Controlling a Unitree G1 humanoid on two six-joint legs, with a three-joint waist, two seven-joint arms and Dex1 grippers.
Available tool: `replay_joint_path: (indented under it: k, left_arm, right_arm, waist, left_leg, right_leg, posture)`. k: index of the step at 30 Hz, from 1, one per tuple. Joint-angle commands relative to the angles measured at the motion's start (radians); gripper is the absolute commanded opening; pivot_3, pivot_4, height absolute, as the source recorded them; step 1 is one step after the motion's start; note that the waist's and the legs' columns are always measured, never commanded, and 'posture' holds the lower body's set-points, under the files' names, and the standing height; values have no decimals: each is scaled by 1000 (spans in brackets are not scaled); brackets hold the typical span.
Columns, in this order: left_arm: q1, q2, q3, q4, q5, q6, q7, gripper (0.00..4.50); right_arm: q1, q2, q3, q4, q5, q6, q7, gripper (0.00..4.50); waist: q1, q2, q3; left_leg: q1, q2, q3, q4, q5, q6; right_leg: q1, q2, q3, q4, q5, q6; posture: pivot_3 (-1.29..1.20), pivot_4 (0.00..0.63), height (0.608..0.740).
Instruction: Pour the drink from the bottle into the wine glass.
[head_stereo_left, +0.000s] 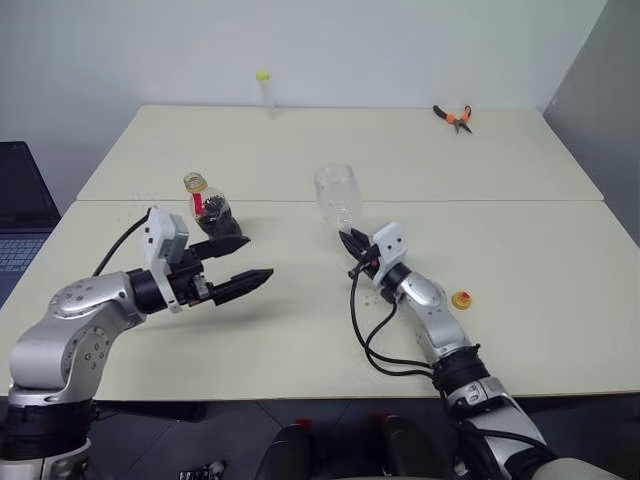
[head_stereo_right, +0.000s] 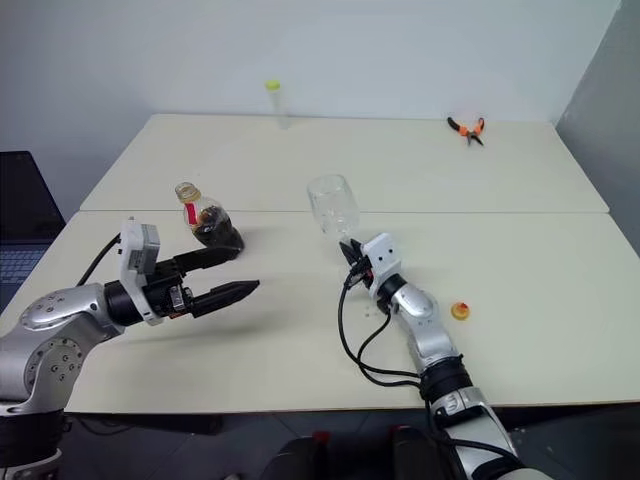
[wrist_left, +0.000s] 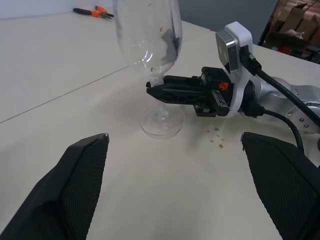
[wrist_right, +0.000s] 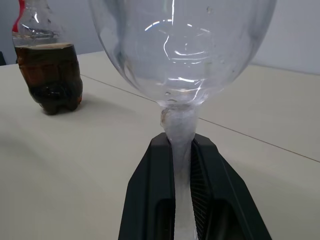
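The wine glass (head_stereo_left: 337, 195) stands empty near the table's middle, its foot (wrist_left: 161, 122) on the table. My right gripper (head_stereo_left: 355, 255) is shut on its stem, which runs between the two fingers (wrist_right: 150, 185) in the right wrist view. The bottle (head_stereo_left: 207, 208) stands to the left of the glass, uncapped, with the dark drink (wrist_right: 50, 75) filling its lower part. My left gripper (head_stereo_left: 258, 256) hangs open just in front of the bottle, a little to its right, holding nothing, its wide-set fingers (wrist_left: 80, 185) pointing toward the glass.
A yellow cap (head_stereo_left: 461, 299) lies on the table to the right of my right arm. A few brown drops (wrist_left: 216, 135) spot the table by the glass foot. Orange pliers (head_stereo_left: 453, 117) and a thin tube (head_stereo_left: 264, 88) sit at the far edge. A laptop (head_stereo_left: 20, 205) is at the left.
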Motion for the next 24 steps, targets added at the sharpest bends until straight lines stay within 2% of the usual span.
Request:
replay_joint_path:
  k: [1, 8, 17, 24]
  left_arm:
    - [-22, 0, -5, -16, 3, -21, -4, 4500]
    - [-40, -2, -23, -3, 11, -30, -7, 4500]
    - [-44, -6, -29, 1, 24, -36, -9, 4500]
    - [-46, -9, -31, 5, 28, -42, -9, 4500]
  right_arm:
    - [20, -8, -7, -47, 17, -19, 25, 155]
    - [46, -13, -2, -81, 23, -1, 44, 155]
    - [46, -13, 2, -101, 14, 12, 49, 3232]
    - [45, -22, 6, -110, 1, 17, 45, 3232]
  waist:
    - [0, 0, 0]
    - [-1, 0, 0]
    - [-1, 0, 0]
    - [-1, 0, 0]
  left_leg:
    - [0, 0, 0, 0, 0, 0]
    - [0, 0, 0, 0, 0, 1]
    - [0, 0, 0, 0, 0, 1]
    - [0, 0, 0, 0, 0, 1]
  right_leg:
    - [0, 0, 0, 0, 0, 0]
    - [0, 0, 0, 0, 0, 0]
    - [0, 0, 0, 0, 0, 0]
    - [0, 0, 0, 0, 0, 0]
  posture:
    - [0, 150, 740]
    - [0, 150, 740]
    - [0, 150, 740]
    - [0, 150, 740]
